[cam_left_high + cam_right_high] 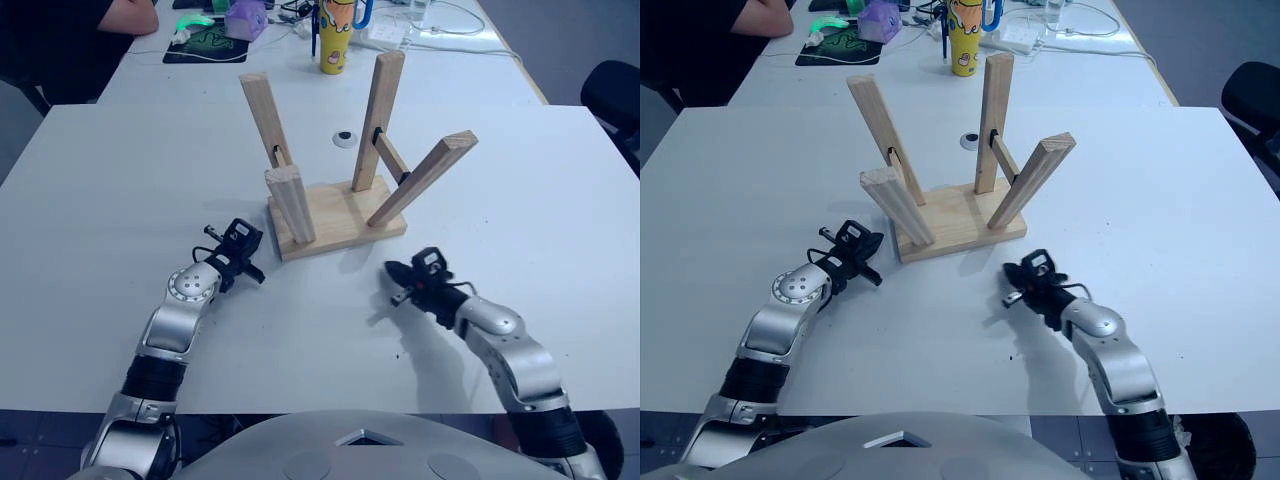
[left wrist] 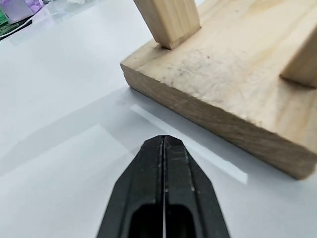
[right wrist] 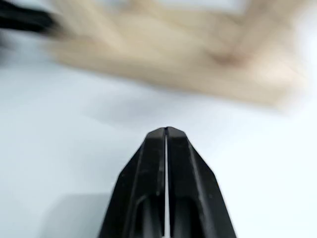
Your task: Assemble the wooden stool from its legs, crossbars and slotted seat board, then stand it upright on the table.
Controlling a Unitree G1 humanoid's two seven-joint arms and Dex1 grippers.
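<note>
The wooden stool lies upside down mid-table: its seat board [image 1: 335,228] rests flat and several legs [image 1: 381,120] stick up and splay outward, joined by thin crossbars [image 1: 392,157]. My left gripper [image 1: 250,270] sits low on the table just left of the board's near-left corner [image 2: 130,69], shut and holding nothing. On the other side, my right gripper [image 1: 393,272] moves fast close to the board's near-right edge, also shut and empty, its fingertips [image 3: 166,133] pointing at the wood.
A small round cap [image 1: 344,137] lies behind the stool. Beyond the table's far edge stand a yellow cup [image 1: 335,36], a black mat [image 1: 205,45], cables and a person's arm [image 1: 125,15]. Open tabletop [image 1: 110,190] stretches left and right.
</note>
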